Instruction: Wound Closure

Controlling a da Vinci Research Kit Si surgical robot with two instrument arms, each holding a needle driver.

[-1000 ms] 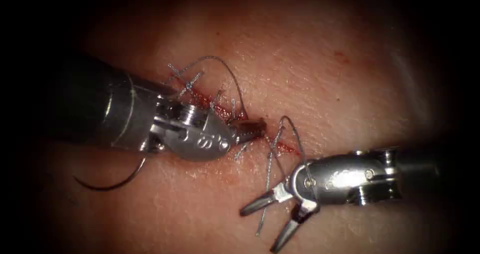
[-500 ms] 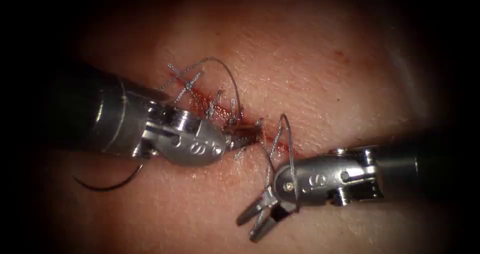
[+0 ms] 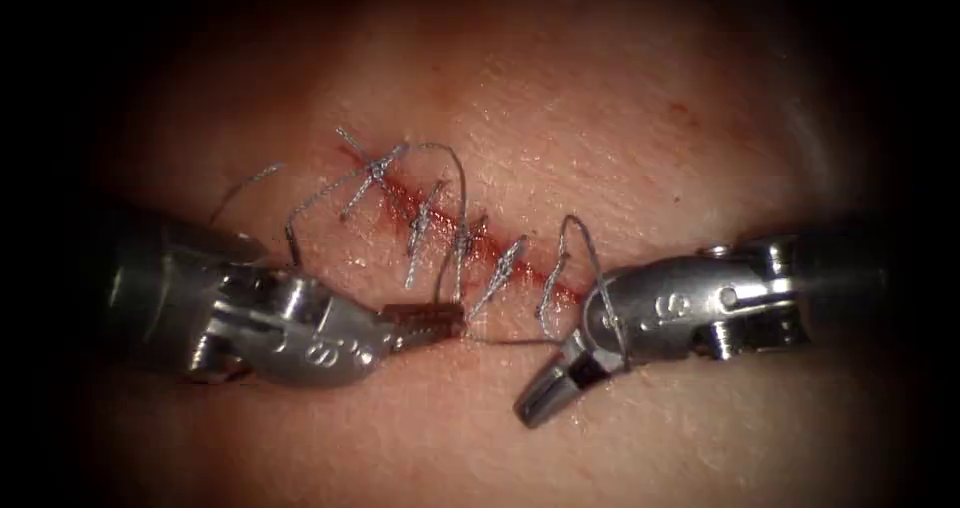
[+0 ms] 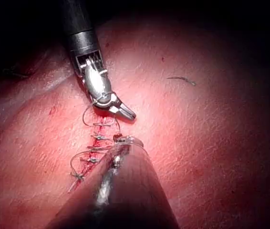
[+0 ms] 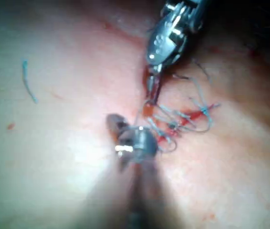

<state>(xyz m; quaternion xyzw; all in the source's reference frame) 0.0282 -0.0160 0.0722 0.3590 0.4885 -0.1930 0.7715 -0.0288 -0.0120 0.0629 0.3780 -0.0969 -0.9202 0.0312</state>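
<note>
I have the left arm's silver needle driver (image 3: pixel 428 323) lying low on the left of the red, stitched cut (image 3: pixel 455 236), its short ridged jaws pressed together on the thin grey thread (image 3: pixel 515 342). From those jaws a strand runs along the pale pink pork tissue (image 3: pixel 620 118) toward the right arm's silver needle driver (image 3: pixel 550 393), which sits just right of the cut's lower end. Its jaws look pressed together and point down and left; a loop of thread drapes over its wrist, and I cannot tell whether the jaws hold anything. About 5 knotted stitches with frayed cut ends (image 3: pixel 350 143) cross the cut, and red fluid (image 3: pixel 400 200) lines it. I cannot make out the curved needle in these views, so I cannot say where it is. In the left wrist view the right tool (image 4: pixel 125 112) sits just beyond the stitched line (image 4: pixel 97 143).
</note>
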